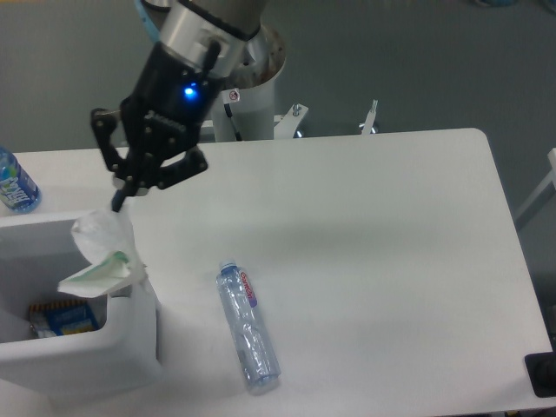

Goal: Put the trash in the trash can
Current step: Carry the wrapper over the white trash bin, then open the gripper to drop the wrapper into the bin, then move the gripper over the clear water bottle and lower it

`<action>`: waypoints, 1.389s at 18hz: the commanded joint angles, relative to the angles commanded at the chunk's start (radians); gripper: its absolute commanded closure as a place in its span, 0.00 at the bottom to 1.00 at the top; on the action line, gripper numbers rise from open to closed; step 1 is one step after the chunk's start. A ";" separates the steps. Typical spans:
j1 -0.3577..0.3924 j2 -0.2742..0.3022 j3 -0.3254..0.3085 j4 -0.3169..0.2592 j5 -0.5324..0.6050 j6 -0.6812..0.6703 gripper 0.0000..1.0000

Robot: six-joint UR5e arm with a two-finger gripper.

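The fingertips of the gripper [118, 201] are pinched together on the top of the crumpled wrapper [102, 254], closed tight on a thin fold of it; the wrapper hangs free below the tips, whitish and translucent, with its green-printed edge sticking out toward the left at the bottom; it dangles over the right rim of the trash can [130, 334], partly above the open mouth and partly in front of the rim corner, and whether it touches the rim cannot be told. Above the fingertips the black gripper body widens, a blue light glowing on it, and the silver wrist and arm [201, 30] slant up and to the right out of the top of the view.

The trash can sits at the near left of the table [391, 261], white and boxy with a thick rounded rim; inside it, low down, lies a blue-and-orange packet [62, 317]. The clear crinkled bottle [248, 326] lies flat on the table to the right of the can, well apart from it, its cap end pointing far and its red-and-white label near that end. At the far left edge stands an upright bottle with a blue label [16, 184], beyond the can.
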 joint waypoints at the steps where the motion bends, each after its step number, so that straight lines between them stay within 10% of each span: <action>1: -0.014 -0.009 0.000 0.000 0.000 0.002 1.00; 8: -0.077 -0.057 -0.002 0.006 0.011 0.008 0.95; 13: -0.081 -0.071 0.006 0.009 0.032 0.047 0.04; 25: 0.017 -0.063 0.038 0.014 0.411 0.041 0.00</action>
